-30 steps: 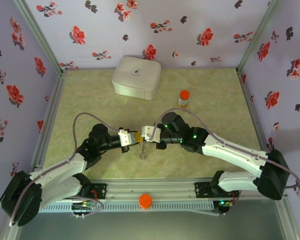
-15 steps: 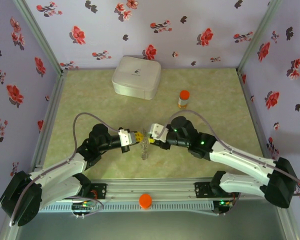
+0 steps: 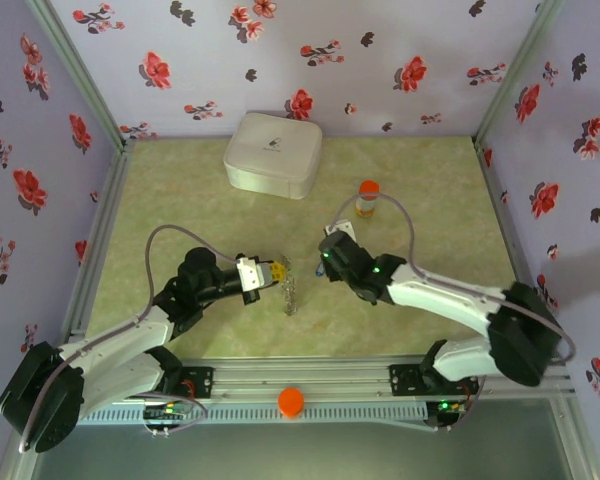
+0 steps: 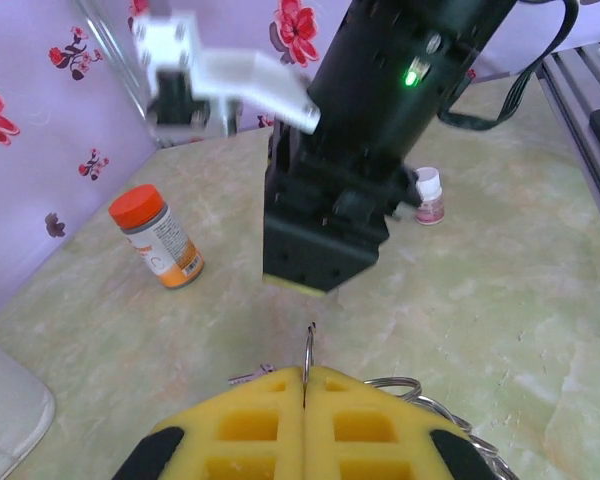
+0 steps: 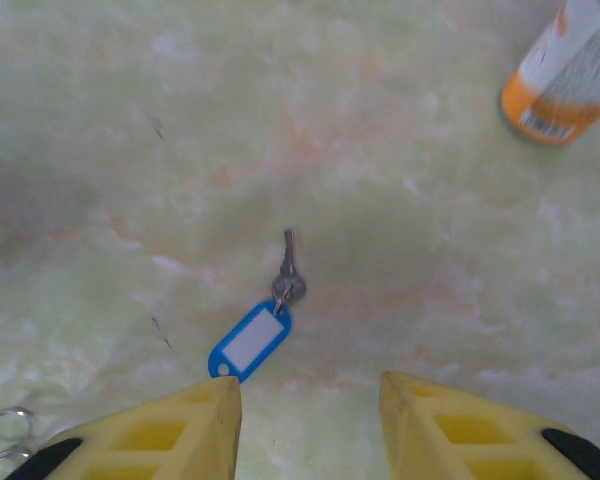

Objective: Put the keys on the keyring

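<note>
Your keyring (image 4: 307,350) is pinched edge-on between the clenched yellow pads of the left gripper (image 4: 303,385), and its loose loops spill out to the right of the pads. From above, it hangs from that gripper (image 3: 273,272) down towards the table (image 3: 430,180), around the middle and towards the near edge. The blue-tagged key (image 5: 250,340) lies flat on the table just beyond the right gripper (image 5: 310,420), whose jaws stand apart with nothing between them. The tag's white insert carries no writing you can read, and the metal blade points away from it. The right arm (image 4: 360,180) stands just beyond the keyring, with a green light on its housing. Farther off and to the right is the orange-capped bottle (image 3: 367,197); its label print is too small to read. A small white-capped bottle (image 4: 429,195) stands near the right arm. At the far edge sits a white box (image 3: 273,152), and the dark mark on its lid cannot be made out.
</note>
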You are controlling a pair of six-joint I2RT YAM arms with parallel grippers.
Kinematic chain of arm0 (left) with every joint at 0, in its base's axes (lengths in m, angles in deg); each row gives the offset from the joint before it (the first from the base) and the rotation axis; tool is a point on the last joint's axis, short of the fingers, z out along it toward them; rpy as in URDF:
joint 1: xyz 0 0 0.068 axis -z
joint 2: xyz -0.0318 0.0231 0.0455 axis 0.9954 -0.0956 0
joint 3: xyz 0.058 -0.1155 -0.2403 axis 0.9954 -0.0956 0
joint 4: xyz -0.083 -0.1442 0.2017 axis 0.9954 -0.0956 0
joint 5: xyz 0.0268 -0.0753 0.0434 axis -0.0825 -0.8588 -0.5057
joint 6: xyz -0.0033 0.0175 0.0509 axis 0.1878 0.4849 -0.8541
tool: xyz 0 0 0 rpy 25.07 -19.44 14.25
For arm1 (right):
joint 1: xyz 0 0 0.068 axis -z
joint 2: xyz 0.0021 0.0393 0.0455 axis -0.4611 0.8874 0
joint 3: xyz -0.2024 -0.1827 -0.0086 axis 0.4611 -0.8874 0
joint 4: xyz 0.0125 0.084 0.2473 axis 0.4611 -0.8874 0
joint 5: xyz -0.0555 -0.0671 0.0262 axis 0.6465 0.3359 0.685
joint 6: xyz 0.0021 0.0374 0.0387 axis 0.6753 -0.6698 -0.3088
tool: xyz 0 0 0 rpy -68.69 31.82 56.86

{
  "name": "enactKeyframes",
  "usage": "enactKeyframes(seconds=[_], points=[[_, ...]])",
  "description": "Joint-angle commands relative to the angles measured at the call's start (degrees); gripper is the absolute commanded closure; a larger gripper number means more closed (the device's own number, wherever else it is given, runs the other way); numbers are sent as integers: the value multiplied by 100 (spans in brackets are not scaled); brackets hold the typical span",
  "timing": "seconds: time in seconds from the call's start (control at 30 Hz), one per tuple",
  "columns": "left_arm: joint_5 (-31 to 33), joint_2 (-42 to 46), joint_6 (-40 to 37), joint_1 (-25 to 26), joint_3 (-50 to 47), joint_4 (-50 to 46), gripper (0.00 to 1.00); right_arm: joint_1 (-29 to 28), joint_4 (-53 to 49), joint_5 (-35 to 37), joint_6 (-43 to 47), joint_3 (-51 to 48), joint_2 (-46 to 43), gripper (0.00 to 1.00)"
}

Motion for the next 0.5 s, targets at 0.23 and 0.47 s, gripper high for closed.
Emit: enactKeyframes(seconds=[0.23, 0.47], points=[[109, 90, 5, 40, 41, 189, 100, 346, -1203, -536, -842, 1590, 1886, 57], [133, 83, -31, 44, 40, 174, 100, 458, -1245, -695, -960, 1835, 2404, 65]])
